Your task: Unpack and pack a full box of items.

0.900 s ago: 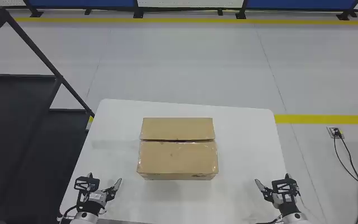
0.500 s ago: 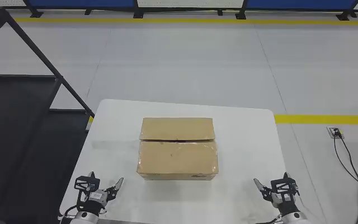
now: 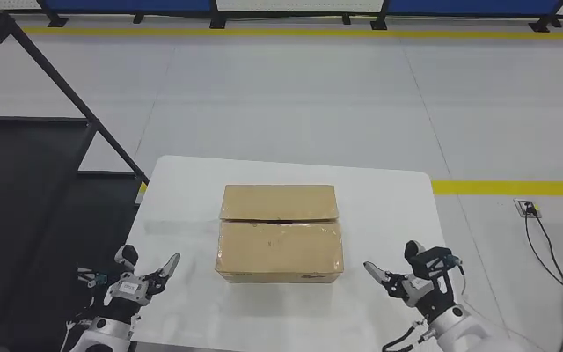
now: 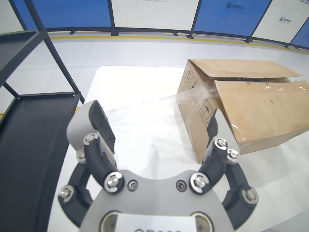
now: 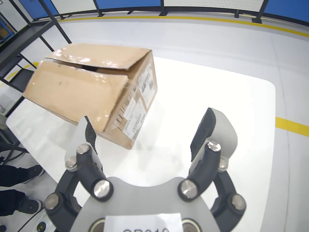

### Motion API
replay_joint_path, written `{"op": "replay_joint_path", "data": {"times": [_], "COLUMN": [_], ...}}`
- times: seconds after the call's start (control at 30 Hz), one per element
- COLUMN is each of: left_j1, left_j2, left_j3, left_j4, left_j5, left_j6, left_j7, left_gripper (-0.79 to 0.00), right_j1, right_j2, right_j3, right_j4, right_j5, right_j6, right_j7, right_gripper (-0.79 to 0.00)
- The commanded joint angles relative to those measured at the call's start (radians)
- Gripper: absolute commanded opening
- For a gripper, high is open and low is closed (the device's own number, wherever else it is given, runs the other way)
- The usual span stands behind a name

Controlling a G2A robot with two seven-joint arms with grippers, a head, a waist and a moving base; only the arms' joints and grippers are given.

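Cardboard box (image 3: 280,238) sat between left gripper (image 3: 148,260) and right gripper (image 3: 393,260), apart from both, fingers were spread wide, holding nothing

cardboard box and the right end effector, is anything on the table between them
Nothing: in the top view, bare white tabletop separates the brown cardboard box from the right end effector.

One box (image 3: 280,238), one table (image 3: 387,211), two pincers (image 3: 150,260) (image 3: 391,259)
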Motion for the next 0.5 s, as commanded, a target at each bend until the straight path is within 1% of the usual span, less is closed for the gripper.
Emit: {"op": "replay_joint_path", "data": {"times": [0.0, 0.33, 0.43, 0.47], "left_j1": [0.0, 0.0, -0.025, -0.034], "left_j2": [0.0, 0.0, -0.002, -0.002], "left_j3": [0.002, 0.002, 0.012, 0.016], "left_j4": [0.001, 0.001, -0.001, -0.002], "left_j5": [0.002, 0.002, -0.027, -0.049], "left_j6": [0.002, 0.002, 0.005, -0.001], "left_j7": [0.001, 0.001, -0.03, -0.039], "left_gripper": [0.0, 0.0, 0.0, 0.0], "right_j1": [-0.001, -0.001, 0.048, 0.074], "right_j2": [0.0, 0.0, -0.004, -0.005], "right_j3": [0.0, -0.004, -0.039, -0.054], "right_j4": [0.001, 0.003, 0.042, 0.057], "right_j5": [-0.004, 0.007, 0.118, 0.189], "right_j6": [0.0, -0.005, -0.038, -0.056], "right_j7": [-0.001, -0.001, 0.031, 0.055], "right_gripper": [0.0, 0.0, 0.0, 0.0]}}
